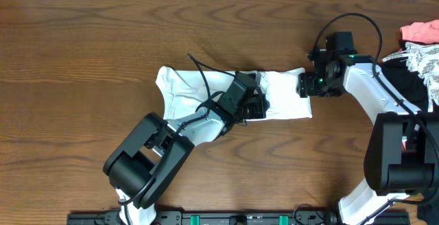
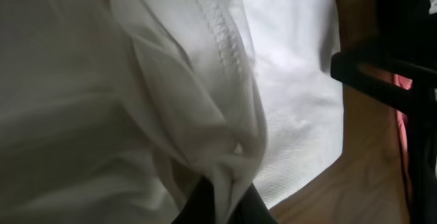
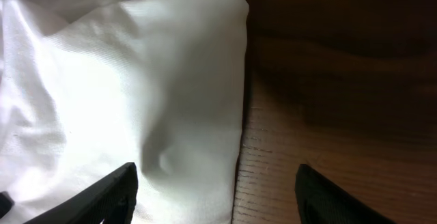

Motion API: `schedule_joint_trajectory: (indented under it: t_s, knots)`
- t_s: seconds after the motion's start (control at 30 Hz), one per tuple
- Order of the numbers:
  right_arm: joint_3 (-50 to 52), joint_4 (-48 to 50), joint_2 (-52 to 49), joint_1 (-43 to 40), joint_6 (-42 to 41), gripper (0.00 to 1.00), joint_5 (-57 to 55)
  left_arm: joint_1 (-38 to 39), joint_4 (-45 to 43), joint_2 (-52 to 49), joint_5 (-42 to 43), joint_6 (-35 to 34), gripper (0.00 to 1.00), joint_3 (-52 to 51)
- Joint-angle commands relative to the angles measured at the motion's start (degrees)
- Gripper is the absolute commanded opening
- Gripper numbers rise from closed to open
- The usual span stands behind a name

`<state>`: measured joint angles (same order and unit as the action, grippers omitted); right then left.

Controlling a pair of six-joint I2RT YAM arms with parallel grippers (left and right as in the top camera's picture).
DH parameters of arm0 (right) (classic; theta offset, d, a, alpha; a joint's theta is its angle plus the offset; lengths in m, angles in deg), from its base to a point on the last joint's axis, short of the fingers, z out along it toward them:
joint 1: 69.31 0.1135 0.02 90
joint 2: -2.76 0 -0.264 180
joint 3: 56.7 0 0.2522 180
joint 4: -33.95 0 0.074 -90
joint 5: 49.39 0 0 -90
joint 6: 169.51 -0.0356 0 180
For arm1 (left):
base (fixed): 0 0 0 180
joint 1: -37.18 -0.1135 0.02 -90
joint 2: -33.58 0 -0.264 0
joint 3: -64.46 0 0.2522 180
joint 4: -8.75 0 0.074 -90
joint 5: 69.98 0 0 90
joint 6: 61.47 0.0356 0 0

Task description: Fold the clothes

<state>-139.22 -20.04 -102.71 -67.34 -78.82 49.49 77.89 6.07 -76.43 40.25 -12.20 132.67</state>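
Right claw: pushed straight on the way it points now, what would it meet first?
Probably the edge of the white shirt: the open right claw straddles it, one finger over cloth, the other over bare table. Depth is unclear from the wrist view.

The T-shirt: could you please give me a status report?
Left gripper shut on T-shirt. Right gripper open over its edge. Spare clothes far right, nothing blocking.
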Motion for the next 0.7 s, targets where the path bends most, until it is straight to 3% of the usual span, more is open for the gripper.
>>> schedule_joint_trajectory:
  t_s: [0.0, 0.13, 0.67]
  knots:
    - [0.3, 0.0, 1.1, -0.5, 0.7, 0.73, -0.5, -0.3, 0.6, 3.0, 0.3, 2.8, 0.06, 0.3]
    - [0.2, 0.0, 1.5, -0.6, 0.7, 0.86, -0.5, -1.4, 2.7, 4.8, 0.3, 2.8, 0.06, 0.3]
    - [0.2, -0.7, 5.8, -0.6, 0.7, 0.89, -0.5, -5.8, 11.6, 8.2, 0.1, 6.6, 0.06, 0.3]
